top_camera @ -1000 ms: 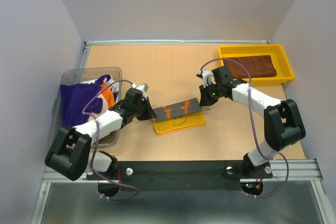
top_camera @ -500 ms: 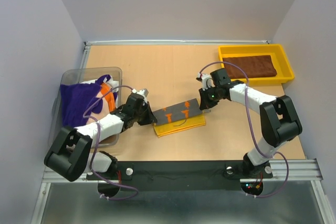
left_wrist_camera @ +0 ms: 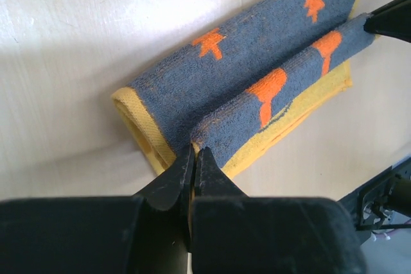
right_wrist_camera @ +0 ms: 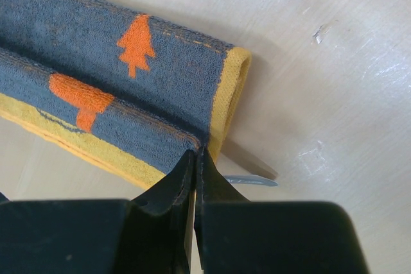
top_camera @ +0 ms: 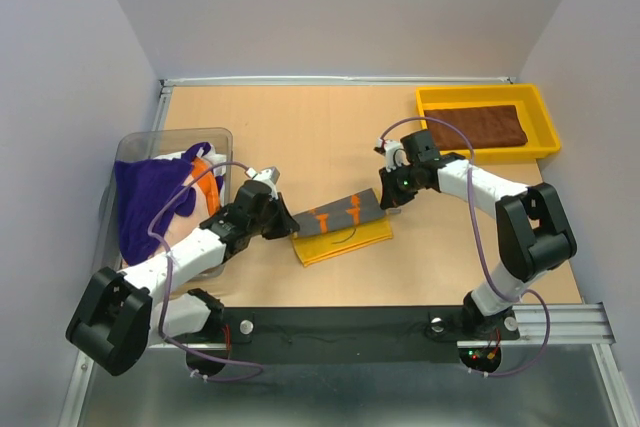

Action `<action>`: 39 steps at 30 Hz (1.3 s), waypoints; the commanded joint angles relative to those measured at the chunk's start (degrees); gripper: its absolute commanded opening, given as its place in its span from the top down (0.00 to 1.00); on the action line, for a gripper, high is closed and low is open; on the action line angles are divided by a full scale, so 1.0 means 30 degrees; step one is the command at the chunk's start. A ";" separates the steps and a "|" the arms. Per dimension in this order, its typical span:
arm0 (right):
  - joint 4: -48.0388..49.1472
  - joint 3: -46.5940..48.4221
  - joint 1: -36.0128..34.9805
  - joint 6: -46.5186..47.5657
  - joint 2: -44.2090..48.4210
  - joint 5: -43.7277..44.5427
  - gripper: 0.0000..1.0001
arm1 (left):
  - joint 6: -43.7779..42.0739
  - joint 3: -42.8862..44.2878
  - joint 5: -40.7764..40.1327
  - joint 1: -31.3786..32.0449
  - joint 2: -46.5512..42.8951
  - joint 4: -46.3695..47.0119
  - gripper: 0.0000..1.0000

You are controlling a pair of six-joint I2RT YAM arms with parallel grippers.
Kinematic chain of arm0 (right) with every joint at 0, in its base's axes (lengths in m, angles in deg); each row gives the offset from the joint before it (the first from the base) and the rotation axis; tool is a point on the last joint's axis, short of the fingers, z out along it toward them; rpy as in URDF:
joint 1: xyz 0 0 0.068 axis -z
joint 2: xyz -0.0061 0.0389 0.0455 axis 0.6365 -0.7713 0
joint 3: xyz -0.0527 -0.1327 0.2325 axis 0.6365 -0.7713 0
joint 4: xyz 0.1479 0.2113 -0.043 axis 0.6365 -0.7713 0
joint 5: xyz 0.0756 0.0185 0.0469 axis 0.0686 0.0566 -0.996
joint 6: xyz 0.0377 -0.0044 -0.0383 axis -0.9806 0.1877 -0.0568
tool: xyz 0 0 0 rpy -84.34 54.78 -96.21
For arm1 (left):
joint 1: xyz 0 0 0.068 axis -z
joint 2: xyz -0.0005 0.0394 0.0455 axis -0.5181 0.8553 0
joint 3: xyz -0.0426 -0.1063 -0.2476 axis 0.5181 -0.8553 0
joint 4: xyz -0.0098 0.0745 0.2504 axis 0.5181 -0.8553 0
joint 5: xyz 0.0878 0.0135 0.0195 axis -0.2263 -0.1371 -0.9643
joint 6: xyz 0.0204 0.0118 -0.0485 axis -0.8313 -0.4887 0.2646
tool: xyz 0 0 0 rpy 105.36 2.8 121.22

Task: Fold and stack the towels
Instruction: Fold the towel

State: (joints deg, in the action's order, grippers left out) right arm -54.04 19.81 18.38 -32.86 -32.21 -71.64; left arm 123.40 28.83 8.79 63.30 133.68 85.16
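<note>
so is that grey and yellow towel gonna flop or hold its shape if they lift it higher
Probably flop: the towel bends in a soft roll between the left claw and right claw. Its looped pile looks grippy, so slipping seems unlikely. It seems light, lifted by pinched edges alone.

Quick look at my rig from the overhead cam: both arms are the same build, white link shells with chunky black joint housings. The left arm and right arm each have a thin purple cable looping loosely along them. Bases bolt onto a black plate with silver aluminium rails, and there are tiny red and green LEDs by the right base. Wrist cams show the left hand and right hand with matte black, wedge-shaped fingers.
</note>
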 commanded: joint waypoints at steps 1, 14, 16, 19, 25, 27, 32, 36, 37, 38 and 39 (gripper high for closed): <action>-0.0012 0.0224 -0.0158 0.0058 0.0403 0.0654 0.99 | 0.0243 -0.0296 -0.0683 0.0199 -0.0696 -0.0999 1.00; -0.0012 -0.0624 -0.0451 -0.1229 0.0752 0.0391 0.87 | 0.1353 -0.2318 -0.0215 0.1195 -0.0401 -0.0266 0.83; 0.0017 -0.0918 -0.0480 -0.1871 0.1335 0.0304 0.72 | 0.1677 -0.2668 -0.0098 0.1486 -0.1483 -0.0266 0.69; -0.0012 -0.1533 -0.0743 -0.2753 0.2828 -0.0048 0.55 | 0.2351 -0.3080 0.0370 0.1869 -0.3503 -0.0383 0.31; -0.0099 -0.1126 -0.3053 -0.3691 0.5644 0.0624 0.43 | 0.2470 -0.2292 0.0227 0.2250 -0.8543 -0.1876 0.22; -0.0099 -0.0252 -0.3700 -0.3925 0.5647 0.1646 0.43 | 0.2150 -0.1707 -0.0328 0.2280 -0.9017 -0.2344 0.22; 0.0017 0.1013 -0.5486 -0.4832 0.3629 0.3492 0.43 | 0.0773 0.0344 -0.0950 0.2280 -0.6065 -0.2231 0.28; 0.1067 0.0343 -0.6193 -0.5857 0.2162 0.5867 0.44 | 0.0010 0.1371 -0.0857 0.2747 -0.2226 -0.1411 0.33; 0.1362 -0.0008 -0.6193 -0.6411 0.2015 0.6188 0.45 | -0.0078 0.1575 -0.1003 0.3067 -0.1698 -0.1322 0.34; 0.1597 -0.0707 -0.6193 -0.6706 0.1984 0.6569 0.47 | -0.0224 0.1635 -0.1150 0.3216 -0.0735 -0.1292 0.36; 0.2035 -0.1149 -0.6193 -0.6999 0.2013 0.7007 0.48 | -0.0255 0.1636 -0.1122 0.3420 -0.0233 -0.1147 0.36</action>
State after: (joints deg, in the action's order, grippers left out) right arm -52.57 20.00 -0.04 -49.03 -26.66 -58.05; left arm 125.52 32.03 6.41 71.61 128.60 80.72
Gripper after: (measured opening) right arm 0.536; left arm 0.647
